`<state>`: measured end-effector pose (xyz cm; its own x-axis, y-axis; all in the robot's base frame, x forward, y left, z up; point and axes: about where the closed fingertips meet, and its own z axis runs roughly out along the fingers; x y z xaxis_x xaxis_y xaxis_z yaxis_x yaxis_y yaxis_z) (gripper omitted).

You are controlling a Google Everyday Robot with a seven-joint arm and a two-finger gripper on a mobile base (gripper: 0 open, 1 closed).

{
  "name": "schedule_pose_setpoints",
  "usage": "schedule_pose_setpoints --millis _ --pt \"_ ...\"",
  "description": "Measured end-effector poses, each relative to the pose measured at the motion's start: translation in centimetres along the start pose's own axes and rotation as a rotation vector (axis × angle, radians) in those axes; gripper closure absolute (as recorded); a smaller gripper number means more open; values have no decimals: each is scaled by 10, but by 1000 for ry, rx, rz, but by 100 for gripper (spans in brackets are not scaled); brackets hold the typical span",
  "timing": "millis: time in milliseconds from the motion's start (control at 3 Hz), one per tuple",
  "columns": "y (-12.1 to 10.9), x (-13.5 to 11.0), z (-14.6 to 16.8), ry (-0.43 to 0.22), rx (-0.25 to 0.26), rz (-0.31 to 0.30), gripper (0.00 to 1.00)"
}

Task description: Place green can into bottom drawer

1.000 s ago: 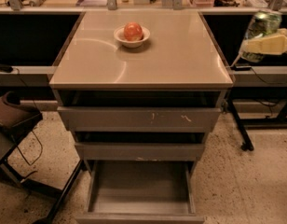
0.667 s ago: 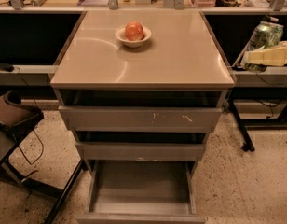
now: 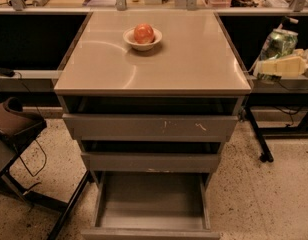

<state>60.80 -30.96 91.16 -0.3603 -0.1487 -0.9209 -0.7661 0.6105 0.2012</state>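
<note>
Sitting open at the bottom of the frame, the one bottom drawer has a bare floor, so the can is not in yet. Above it are the middle drawer and the scratched top drawer, three drawers in all. On the cabinet top sits one white bowl with one apple. At the right edge, the one gripper pinches the one green can. Both have come down a little since a moment ago.
</note>
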Motion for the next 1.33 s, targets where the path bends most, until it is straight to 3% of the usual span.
schedule_pose_setpoints --millis 333,667,1000,1333 --pt "34 -13 -23 -31 123 -165 100" --pt "46 22 -25 -51 215 -205 100" --pt "54 51 -7 -26 198 -166 100" --pt "53 49 -6 -27 200 -165 100"
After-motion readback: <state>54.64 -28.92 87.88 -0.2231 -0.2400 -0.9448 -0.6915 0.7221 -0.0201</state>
